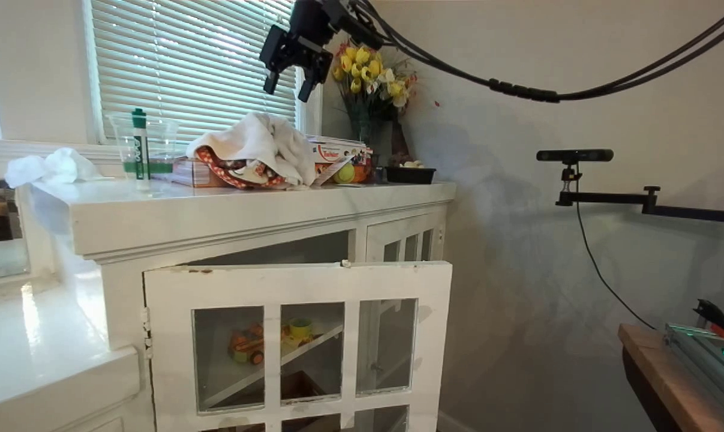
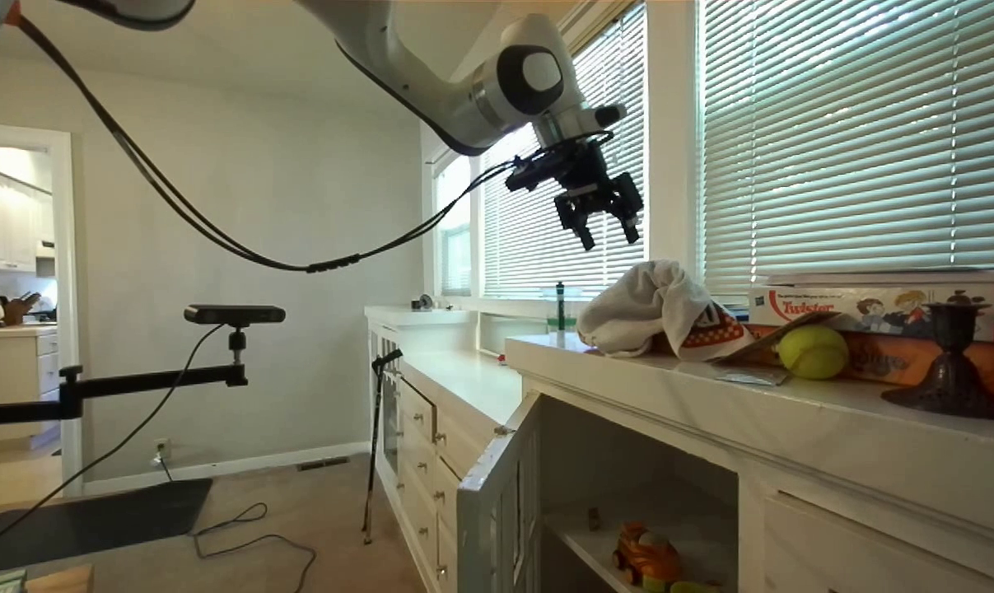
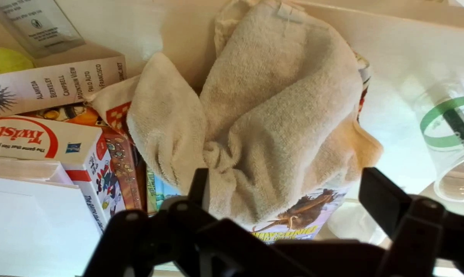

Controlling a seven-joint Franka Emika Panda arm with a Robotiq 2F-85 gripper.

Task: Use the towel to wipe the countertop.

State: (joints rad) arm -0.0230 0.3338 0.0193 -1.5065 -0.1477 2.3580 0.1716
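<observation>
The fluffy towel (image 3: 293, 96) is heaped near the front countertop edge (image 1: 260, 199); above, the gripper (image 2: 609, 239) is spread wide, empty. In the cabinet (image 2: 752, 511) an orange toy (image 2: 653, 562) is seen.

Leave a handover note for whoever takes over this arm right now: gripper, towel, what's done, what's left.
Gripper: jaws open, nothing held, in the air over the towel.
Where: towel heaped on the countertop, partly over a printed book or box, beside the Twister box.
Done: towel not yet gripped; whether any wiping has happened can't be told.
Left: lower, grip the towel, wipe the countertop. The clear cup and green marker could get knocked over, so probably keep wide of them.
</observation>
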